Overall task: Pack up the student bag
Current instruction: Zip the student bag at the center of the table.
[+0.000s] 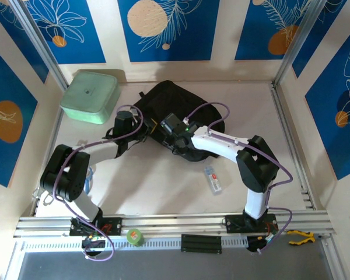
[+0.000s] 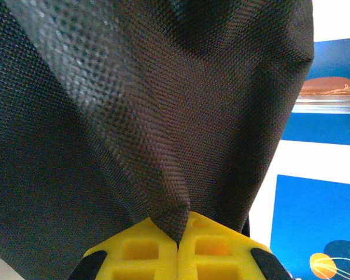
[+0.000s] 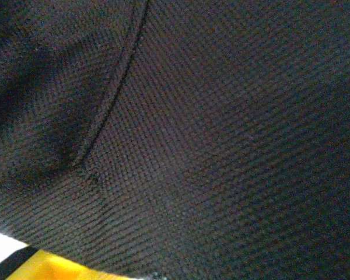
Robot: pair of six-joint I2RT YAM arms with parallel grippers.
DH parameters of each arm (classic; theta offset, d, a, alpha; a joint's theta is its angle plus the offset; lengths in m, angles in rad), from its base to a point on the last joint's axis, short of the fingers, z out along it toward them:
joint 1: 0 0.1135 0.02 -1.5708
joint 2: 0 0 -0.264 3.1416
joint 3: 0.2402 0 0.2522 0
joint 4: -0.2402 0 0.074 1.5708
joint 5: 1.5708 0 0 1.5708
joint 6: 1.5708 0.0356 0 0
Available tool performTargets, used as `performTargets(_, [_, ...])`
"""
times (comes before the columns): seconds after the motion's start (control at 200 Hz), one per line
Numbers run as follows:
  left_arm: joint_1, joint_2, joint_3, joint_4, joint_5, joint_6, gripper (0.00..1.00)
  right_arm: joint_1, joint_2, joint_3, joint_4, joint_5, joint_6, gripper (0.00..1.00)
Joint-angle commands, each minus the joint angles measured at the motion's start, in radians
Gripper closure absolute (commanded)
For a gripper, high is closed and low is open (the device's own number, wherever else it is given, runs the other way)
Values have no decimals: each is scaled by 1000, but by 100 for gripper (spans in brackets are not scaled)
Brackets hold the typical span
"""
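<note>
The student bag point(image 1: 176, 99), a large black fabric backpack, lies at the middle back of the table. My left gripper point(image 1: 142, 129) is at its left edge. In the left wrist view the yellow fingers point(image 2: 146, 254) of that gripper point(image 2: 178, 240) are pressed together on a pinched fold of the bag's fabric point(image 2: 134, 116). My right gripper point(image 1: 165, 135) is pushed against the bag's front edge. The right wrist view is close on the black weave point(image 3: 210, 146), with a corner of one yellow finger point(image 3: 46, 267) at the bottom left; its jaws are hidden.
A mint-green lidded box point(image 1: 88, 96) stands at the back left. A small white packet point(image 1: 213, 179) lies on the table in front of the bag, left of the right arm. A blue-white item point(image 1: 90, 175) sits by the left arm. A green roll point(image 1: 134, 237) rests on the front rail.
</note>
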Motion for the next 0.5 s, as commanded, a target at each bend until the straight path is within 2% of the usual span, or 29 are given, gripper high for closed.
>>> performTargets(0.0, [-3, -8, 39, 88, 45, 3, 100, 1, 4, -9, -38, 83, -29, 60])
performTargets(0.21, [-3, -5, 39, 85, 45, 3, 100, 3, 24, 12, -30, 108, -80, 67])
performTargets(0.35, [-1, 0, 41, 79, 42, 9, 100, 3, 21, 9, -37, 103, -90, 81])
performTargets(0.495, [10, 20, 46, 47, 34, 44, 100, 8, -48, -59, -12, 110, -126, 95])
